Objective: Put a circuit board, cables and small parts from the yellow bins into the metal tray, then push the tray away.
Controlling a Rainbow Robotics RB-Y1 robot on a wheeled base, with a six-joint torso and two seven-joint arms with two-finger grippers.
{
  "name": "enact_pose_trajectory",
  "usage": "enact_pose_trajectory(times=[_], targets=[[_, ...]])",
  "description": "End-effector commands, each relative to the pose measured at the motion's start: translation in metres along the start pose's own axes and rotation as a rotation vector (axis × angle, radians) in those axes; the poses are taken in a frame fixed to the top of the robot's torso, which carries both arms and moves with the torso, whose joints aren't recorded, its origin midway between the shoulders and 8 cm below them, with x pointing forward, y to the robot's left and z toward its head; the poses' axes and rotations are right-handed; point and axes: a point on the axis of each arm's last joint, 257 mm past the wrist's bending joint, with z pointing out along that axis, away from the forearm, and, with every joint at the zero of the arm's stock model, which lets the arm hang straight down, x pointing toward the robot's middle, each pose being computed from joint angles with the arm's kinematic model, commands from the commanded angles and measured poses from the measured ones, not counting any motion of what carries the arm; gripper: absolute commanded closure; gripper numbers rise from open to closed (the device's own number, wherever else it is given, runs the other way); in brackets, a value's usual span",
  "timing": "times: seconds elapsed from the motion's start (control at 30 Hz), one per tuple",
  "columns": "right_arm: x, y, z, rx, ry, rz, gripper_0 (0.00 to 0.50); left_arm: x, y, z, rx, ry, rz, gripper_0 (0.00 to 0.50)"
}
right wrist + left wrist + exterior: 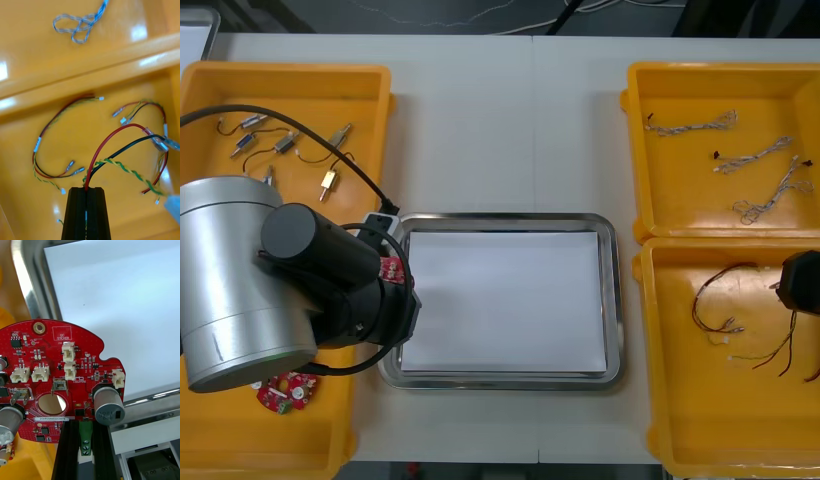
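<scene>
Release further in.
Left gripper (85,427) clamps round red circuit board (63,371): release beyond metal tray's rim (30,288) ahead. Right gripper (86,191), over yellow bin (22,187), seemingly pinches red-black cable (89,179).

An electronics workshop, it seems: yellow bins (680,195) of sorted cables (690,124) and a circuit board (283,392) on a light table (480,130).

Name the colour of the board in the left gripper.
Red circuit board; left wrist view shows it best.
</scene>
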Motion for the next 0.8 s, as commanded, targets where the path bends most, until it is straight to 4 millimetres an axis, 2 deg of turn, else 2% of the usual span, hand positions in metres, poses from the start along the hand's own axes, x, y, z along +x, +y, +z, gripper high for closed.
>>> enact_pose_trajectory(times=[0.03,0.3,0.5,0.8], targets=[[-0.033,-0.01,-0.028,0.04,-0.112,-0.035,0.5,-0.017,-0.031,0.004,0.04,-0.036,-0.006,0.5],[-0.039,-0.008,-0.036,0.041,-0.135,-0.065,0.5,-0.016,-0.052,0.018,0.058,-0.022,0.015,0.5],[-0.045,-0.001,-0.044,0.028,-0.163,-0.096,0.5,-0.004,-0.061,0.022,0.061,0.003,0.037,0.5],[-0.051,0.034,-0.05,-0.078,-0.17,-0.172,0.5,0.004,-0.068,0.037,0.034,0.017,0.038,0.5]])
